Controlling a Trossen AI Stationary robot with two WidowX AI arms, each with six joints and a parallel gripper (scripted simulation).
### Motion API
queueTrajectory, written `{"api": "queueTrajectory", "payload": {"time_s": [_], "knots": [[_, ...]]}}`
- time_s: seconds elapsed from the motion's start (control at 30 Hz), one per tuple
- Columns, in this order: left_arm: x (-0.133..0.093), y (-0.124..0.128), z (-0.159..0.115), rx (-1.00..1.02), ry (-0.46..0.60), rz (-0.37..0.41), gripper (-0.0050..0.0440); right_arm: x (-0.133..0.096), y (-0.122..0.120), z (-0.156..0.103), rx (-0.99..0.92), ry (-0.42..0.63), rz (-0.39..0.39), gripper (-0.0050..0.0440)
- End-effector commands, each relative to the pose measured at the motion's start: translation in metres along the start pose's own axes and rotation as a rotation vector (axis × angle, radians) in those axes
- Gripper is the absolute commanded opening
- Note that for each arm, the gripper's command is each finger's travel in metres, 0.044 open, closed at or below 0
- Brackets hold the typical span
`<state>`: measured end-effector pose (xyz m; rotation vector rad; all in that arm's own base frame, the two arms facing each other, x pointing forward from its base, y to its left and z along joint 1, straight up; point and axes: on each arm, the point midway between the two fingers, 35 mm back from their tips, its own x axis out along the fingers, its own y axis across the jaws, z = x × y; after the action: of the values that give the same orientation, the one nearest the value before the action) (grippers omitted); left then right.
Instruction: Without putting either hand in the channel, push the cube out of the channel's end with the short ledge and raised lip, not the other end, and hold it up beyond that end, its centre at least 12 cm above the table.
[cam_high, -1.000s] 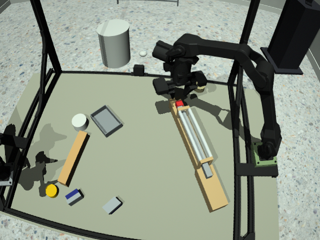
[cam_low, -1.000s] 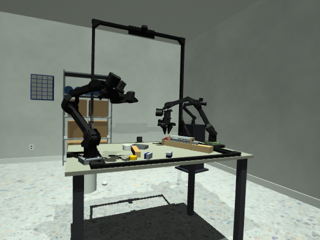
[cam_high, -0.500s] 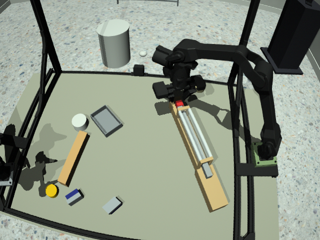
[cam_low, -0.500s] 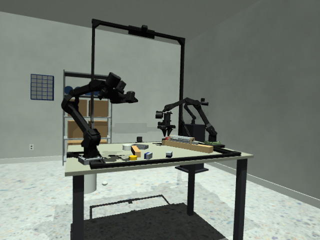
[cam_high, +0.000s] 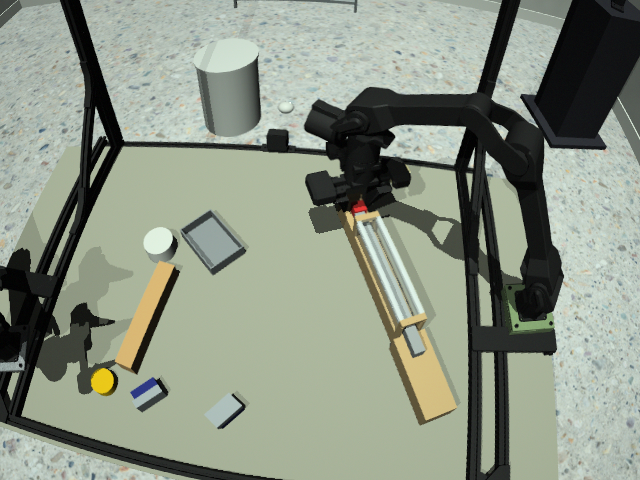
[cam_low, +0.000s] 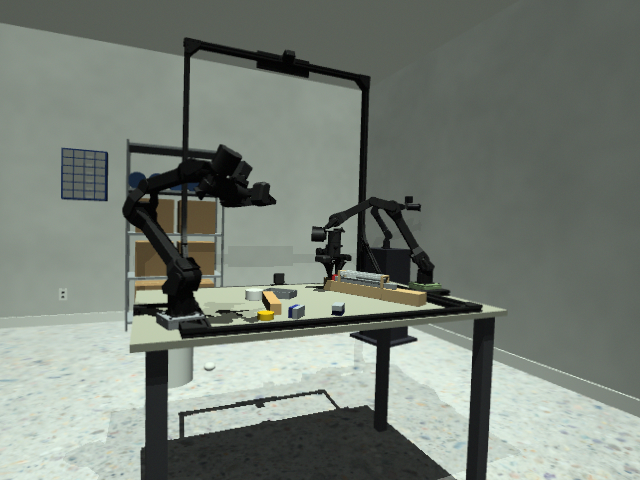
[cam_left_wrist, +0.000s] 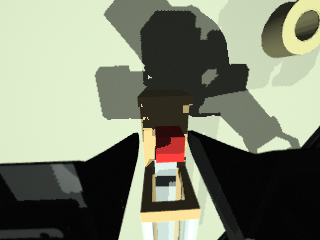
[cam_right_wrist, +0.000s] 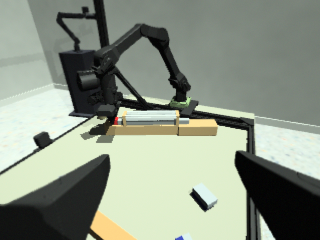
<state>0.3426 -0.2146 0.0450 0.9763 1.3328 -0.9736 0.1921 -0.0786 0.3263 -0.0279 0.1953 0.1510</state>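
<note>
The long tan channel with white rails lies at an angle on the table. The red cube sits at its far end, on the short ledge before the raised lip. A grey rod sticks out of the near end. My left gripper points down over the cube, open, with a finger on each side of it. My right gripper is open wide and empty, held high over the other side of the table.
A tan bar, a white cylinder, a grey tray, a yellow disc, a blue-and-white block and a grey block lie away from the channel. A cream ring lies beyond the lip. Black frame posts stand near the channel.
</note>
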Motion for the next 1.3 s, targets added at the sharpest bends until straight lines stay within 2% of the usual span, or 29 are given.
{"api": "queueTrajectory", "payload": {"time_s": [0.0, 0.07, 0.13, 0.57, 0.77, 0.93, 1.13, 1.27], "knots": [[0.004, -0.002, -0.002, -0.002, 0.005, -0.006, 0.022, 0.0, 0.0, 0.0, -0.006, 0.001, -0.004, 0.04], [0.004, -0.002, -0.002, -0.002, 0.005, -0.006, 0.022, 0.0, 0.0, 0.0, -0.006, 0.001, -0.004, 0.04], [0.001, 0.0, 0.0, 0.0, 0.001, 0.0, 0.0172, 0.0, 0.0, 0.0, -0.006, 0.001, -0.004, 0.04], [0.001, 0.0, 0.0, 0.0, 0.001, 0.0, 0.0085, 0.0, 0.0, 0.0, -0.006, 0.001, -0.004, 0.04], [0.001, 0.0, 0.0, 0.0, 0.001, 0.0, 0.006, 0.0, 0.0, 0.0, -0.006, 0.001, -0.004, 0.04], [0.0, 0.0, 0.0, 0.0, 0.001, 0.0, 0.006, 0.0, 0.0, 0.0, -0.006, 0.001, -0.004, 0.04], [-0.034, 0.0, -0.001, -0.002, 0.005, -0.006, 0.006, 0.0, 0.0, 0.0, -0.006, 0.001, -0.004, 0.04], [-0.036, 0.0, -0.001, -0.002, 0.005, -0.006, 0.006, 0.0, 0.0, 0.0, -0.006, 0.001, -0.004, 0.04]]}}
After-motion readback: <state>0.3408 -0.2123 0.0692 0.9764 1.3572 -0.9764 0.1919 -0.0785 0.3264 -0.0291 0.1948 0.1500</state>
